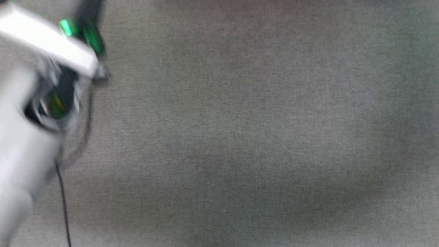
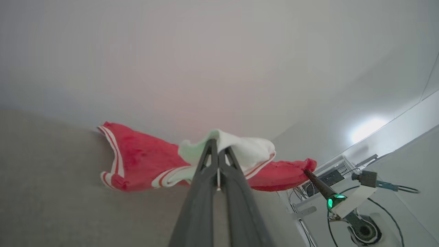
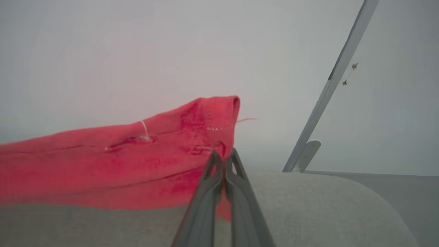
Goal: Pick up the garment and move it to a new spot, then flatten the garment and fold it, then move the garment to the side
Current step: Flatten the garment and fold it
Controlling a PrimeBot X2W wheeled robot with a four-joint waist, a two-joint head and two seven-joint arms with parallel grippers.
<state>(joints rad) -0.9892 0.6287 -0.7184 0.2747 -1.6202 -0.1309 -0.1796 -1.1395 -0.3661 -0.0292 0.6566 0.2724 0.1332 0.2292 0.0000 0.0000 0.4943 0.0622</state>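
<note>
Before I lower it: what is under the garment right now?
Grey surface shows along the lower edge of the garment, which the left gripper and right gripper pinch. The patch directly beneath the cloth is covered.

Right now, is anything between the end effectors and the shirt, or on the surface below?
Nothing visible. The left end effector grips the shirt's white sleeve, the right end effector its red edge. Over the grey surface, just an arm and cable, at left.
</note>
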